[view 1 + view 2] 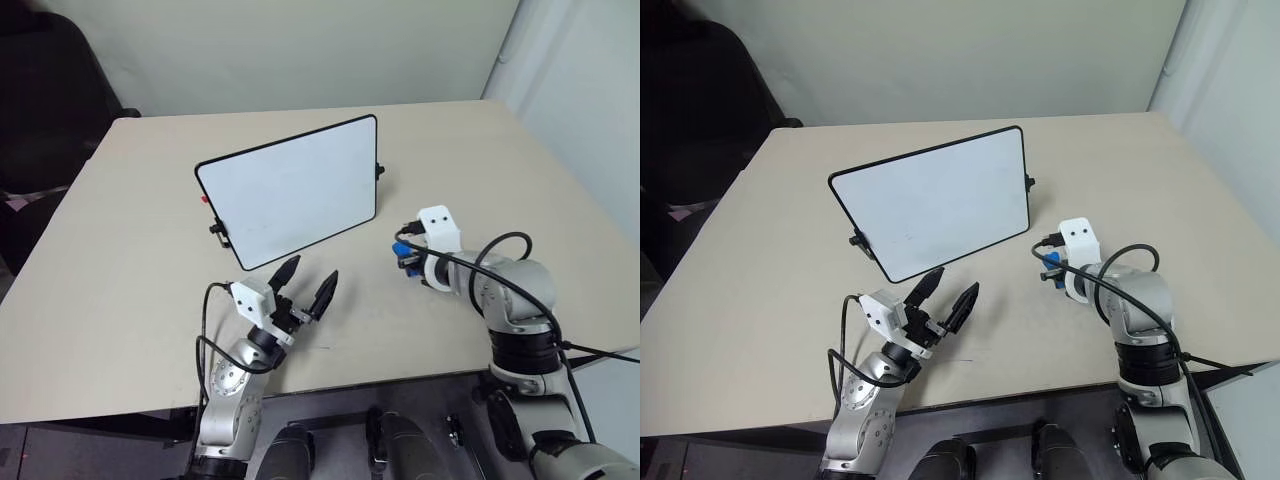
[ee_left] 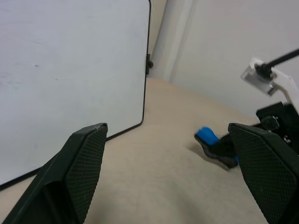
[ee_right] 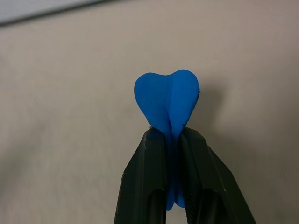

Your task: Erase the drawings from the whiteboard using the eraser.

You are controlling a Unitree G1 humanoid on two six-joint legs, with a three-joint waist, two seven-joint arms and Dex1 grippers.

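While the right hand (image 3: 170, 140) clamps the eraser (image 3: 168, 100) beside the whiteboard (image 1: 290, 190), the board looks clean. Left hand (image 1: 303, 283) hovers, fingers apart.

No readable text, label, number or sign stands on anything here.

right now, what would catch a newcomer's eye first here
The whiteboard standing mid-table, its face looking wiped clean. Next, the bright blue eraser pinched in the right gripper, just off the board's near right corner, above the table. The left gripper hovers open at the board's near edge.
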